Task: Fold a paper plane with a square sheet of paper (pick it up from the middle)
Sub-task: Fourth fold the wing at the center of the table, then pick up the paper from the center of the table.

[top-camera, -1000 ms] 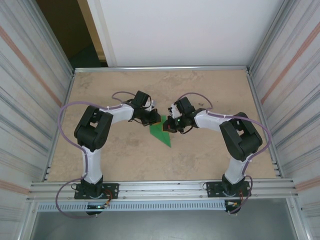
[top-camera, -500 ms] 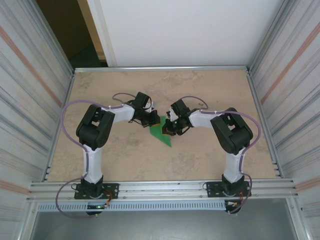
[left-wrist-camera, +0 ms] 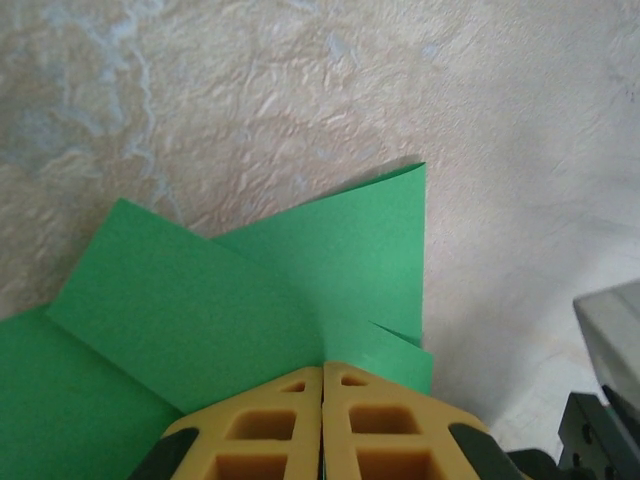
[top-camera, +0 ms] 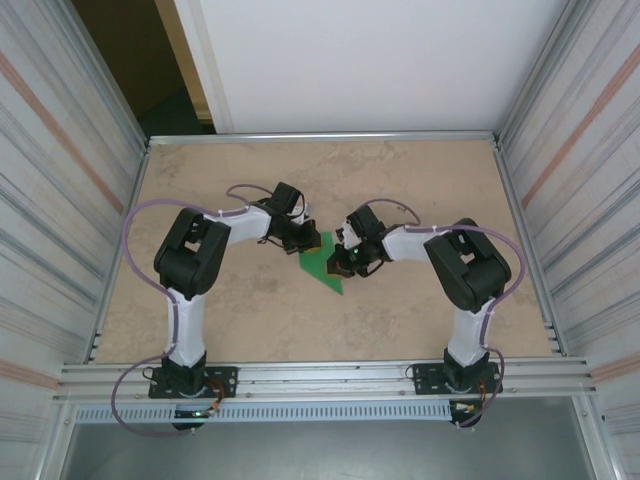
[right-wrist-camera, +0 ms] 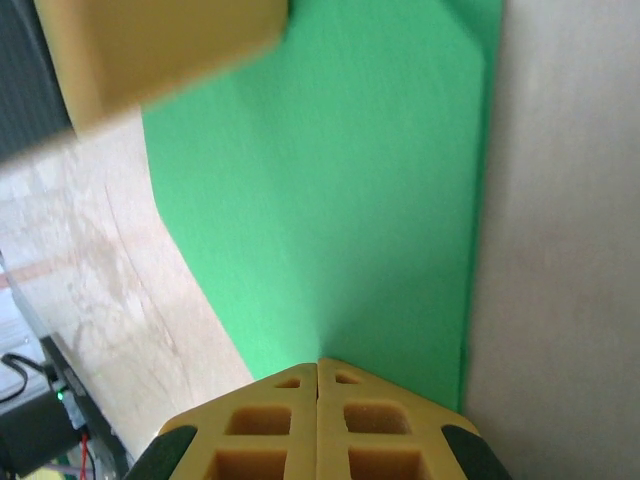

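Observation:
The square sheet of paper [top-camera: 323,266] is bright green and partly folded, lying at the middle of the table with a point toward the near side. In the left wrist view its flaps [left-wrist-camera: 250,290] overlap and a crease runs up from my left gripper [left-wrist-camera: 322,366], which is shut with the paper pinched at its tips. From above, the left gripper [top-camera: 308,243] sits at the paper's far left corner. My right gripper [top-camera: 343,261] is at the paper's right edge. It is shut, its tips [right-wrist-camera: 318,360] resting on the flat green surface [right-wrist-camera: 340,200].
Bare mottled beige tabletop [top-camera: 250,320] surrounds the paper. Striped walls [top-camera: 60,200] close both sides, and an aluminium rail [top-camera: 320,375] runs along the near edge. A blurred finger of the left gripper [right-wrist-camera: 150,50] hangs close in the right wrist view.
The right gripper has come down onto the paper's right edge, its elbow folding in. The left gripper and the paper have barely moved.

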`<action>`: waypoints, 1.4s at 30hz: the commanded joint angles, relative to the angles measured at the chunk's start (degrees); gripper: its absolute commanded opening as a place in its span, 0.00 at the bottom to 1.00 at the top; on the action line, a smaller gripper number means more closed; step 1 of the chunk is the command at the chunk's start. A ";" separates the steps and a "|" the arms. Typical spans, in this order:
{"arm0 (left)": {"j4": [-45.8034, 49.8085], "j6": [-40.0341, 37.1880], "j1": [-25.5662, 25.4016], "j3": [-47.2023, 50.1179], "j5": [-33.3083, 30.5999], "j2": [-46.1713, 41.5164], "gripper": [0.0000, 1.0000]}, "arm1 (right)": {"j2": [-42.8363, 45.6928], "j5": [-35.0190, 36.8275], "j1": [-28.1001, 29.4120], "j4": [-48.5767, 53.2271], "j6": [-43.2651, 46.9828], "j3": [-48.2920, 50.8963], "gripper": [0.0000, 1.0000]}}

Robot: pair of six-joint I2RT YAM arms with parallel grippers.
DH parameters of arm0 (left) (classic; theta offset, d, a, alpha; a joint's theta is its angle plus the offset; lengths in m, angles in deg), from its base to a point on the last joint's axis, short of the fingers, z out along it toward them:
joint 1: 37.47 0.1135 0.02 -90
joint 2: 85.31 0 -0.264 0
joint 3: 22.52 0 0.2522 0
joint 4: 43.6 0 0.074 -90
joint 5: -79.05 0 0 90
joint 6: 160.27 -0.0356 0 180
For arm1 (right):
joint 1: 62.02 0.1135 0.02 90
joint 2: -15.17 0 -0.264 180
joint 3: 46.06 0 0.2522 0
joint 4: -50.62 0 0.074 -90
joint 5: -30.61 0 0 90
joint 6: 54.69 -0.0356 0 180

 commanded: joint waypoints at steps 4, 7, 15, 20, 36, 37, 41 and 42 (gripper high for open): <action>5.75 -1.35 0.19 0.58 -5.31 4.27 0.08 | 8.50 -0.14 2.43 7.25 -0.30 10.36 0.04; 5.24 -1.65 0.24 0.05 -4.53 3.44 0.08 | 13.53 0.51 1.84 4.88 -2.70 15.26 0.05; -10.26 4.28 0.30 0.19 7.60 -5.37 0.16 | 22.61 6.75 -2.66 -0.84 -5.57 11.22 0.24; -13.95 8.98 3.11 4.81 6.02 -10.70 0.23 | 16.92 5.61 -6.65 -5.33 -6.74 7.16 0.33; -22.02 15.32 9.95 20.76 4.89 -17.77 0.52 | 0.10 -3.17 -6.51 -4.15 0.84 -4.63 0.24; -22.02 15.28 9.90 20.76 4.74 -17.90 0.52 | -0.36 -3.48 -6.52 -4.26 0.94 -4.91 0.24; -22.19 15.20 9.92 20.71 4.91 -17.81 0.53 | -2.22 -4.67 -6.42 -4.39 1.21 -5.89 0.21; -22.28 15.11 9.90 20.65 5.00 -17.75 0.53 | -2.75 -5.05 -6.42 -4.39 1.29 -6.24 0.21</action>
